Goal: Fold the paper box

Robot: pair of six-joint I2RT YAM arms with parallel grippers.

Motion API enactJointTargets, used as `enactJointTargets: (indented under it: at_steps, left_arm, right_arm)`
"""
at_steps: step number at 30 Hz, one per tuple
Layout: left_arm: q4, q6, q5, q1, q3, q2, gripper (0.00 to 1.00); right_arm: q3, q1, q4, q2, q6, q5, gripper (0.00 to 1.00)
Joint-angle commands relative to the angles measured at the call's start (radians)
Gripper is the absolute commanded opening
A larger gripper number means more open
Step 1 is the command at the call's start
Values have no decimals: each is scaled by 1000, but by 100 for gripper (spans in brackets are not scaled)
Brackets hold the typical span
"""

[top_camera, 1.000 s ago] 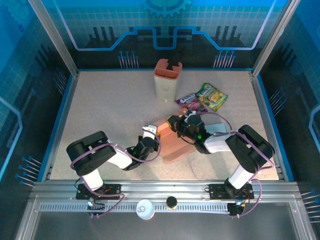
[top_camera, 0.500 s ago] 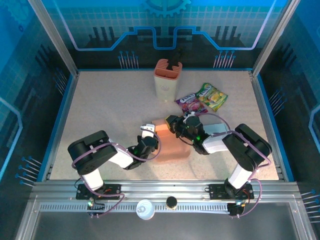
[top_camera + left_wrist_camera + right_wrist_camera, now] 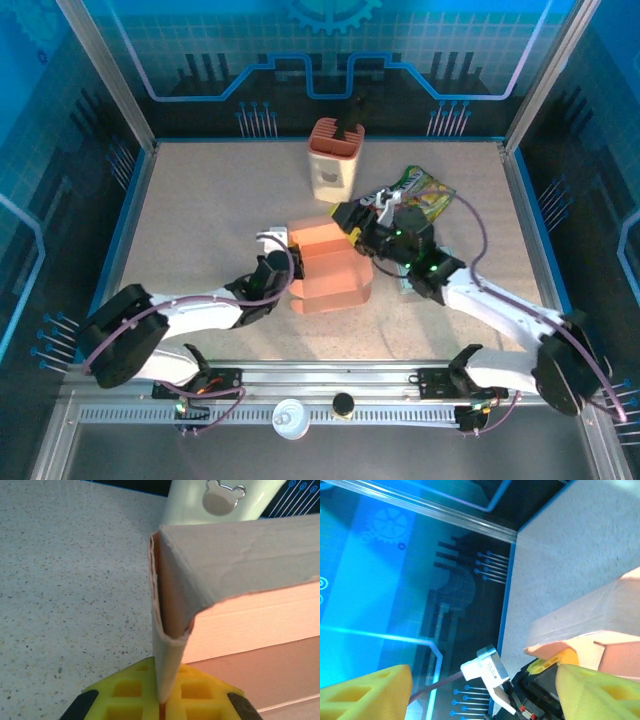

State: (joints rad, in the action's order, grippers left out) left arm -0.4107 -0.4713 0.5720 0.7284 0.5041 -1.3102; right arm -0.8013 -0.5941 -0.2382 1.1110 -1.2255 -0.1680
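The paper box (image 3: 330, 272) has just risen upright mid-way across the table (image 3: 200, 220), shifted toward 12 o'clock, the left claw (image 3: 284, 268) now pinching its 9 o'clock wall while the right claw (image 3: 352, 216), at its 1 o'clock corner, has opened, probably free to fold flaps.

Top camera: high behind arm bases, looking down over whole speckled beige table (image 3: 200, 220). Left wrist camera: close behind left hand (image 3: 162, 702), facing salmon-pink paper box (image 3: 250, 625). Right wrist camera: tilted toward blue enclosure wall (image 3: 395, 580); box shared by all.
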Motion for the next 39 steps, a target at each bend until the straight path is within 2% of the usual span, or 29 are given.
enactJointTargets:
  at_steps: [1,5,8,11,16,19,23,30,39]
  left_arm:
    - [188,-32,-166,-49,55,80,0]
    - [297,-39,-329,-111,87,155,0]
    - [320,-54,-432,-148,85,190,0]
    - [282,-70,-516,-176,59,210,0]
    - [202,-143,-675,-228,31,188,0]
    - [147,-200,-769,-268,20,153,0]
    - [129,-235,-827,-293,38,101,0]
    - [41,-311,-891,-315,49,16,0]
    - [34,-317,-926,-332,63,-22,0]
  right_arm:
    - [-26,99,248,-43,173,-114,71]
    - [-54,262,341,-114,246,-227,57]
    - [-94,348,364,-104,295,-336,50]
    - [-103,388,334,-58,329,-440,46]
    - [-101,399,291,26,381,-583,43]
    - [-95,400,254,53,383,-642,47]
    - [-88,399,215,56,369,-668,56]
    - [-86,376,147,119,339,-696,55]
    - [-116,387,206,126,400,-674,55]
